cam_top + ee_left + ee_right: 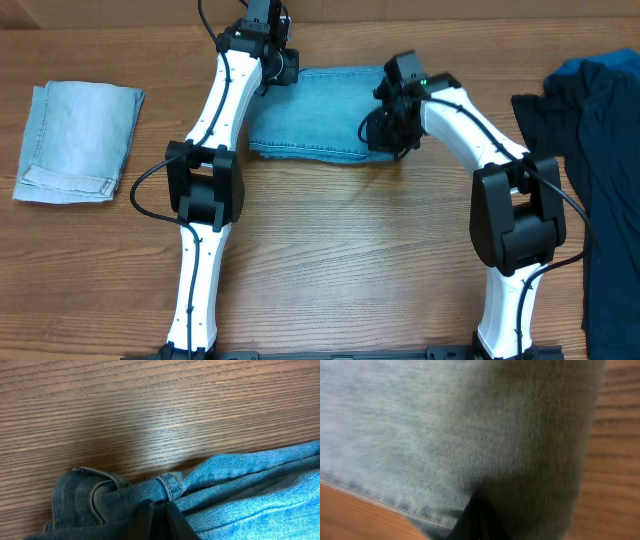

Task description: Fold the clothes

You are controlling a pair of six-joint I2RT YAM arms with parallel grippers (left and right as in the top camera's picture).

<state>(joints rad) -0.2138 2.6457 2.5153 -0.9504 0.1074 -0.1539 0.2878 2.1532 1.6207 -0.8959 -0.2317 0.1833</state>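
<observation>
The wooden table carries folded jeans. The left gripper pinches their edge. Whether the right gripper is closed cannot be determined.

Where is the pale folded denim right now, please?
In the overhead view, the pale folded denim lies far left, clear of the left arm and blue jeans.

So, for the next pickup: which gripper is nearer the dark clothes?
Right. The right gripper is at the blue jeans' right end, toward the dark clothes; the left gripper is at their left end, farther off.
</observation>
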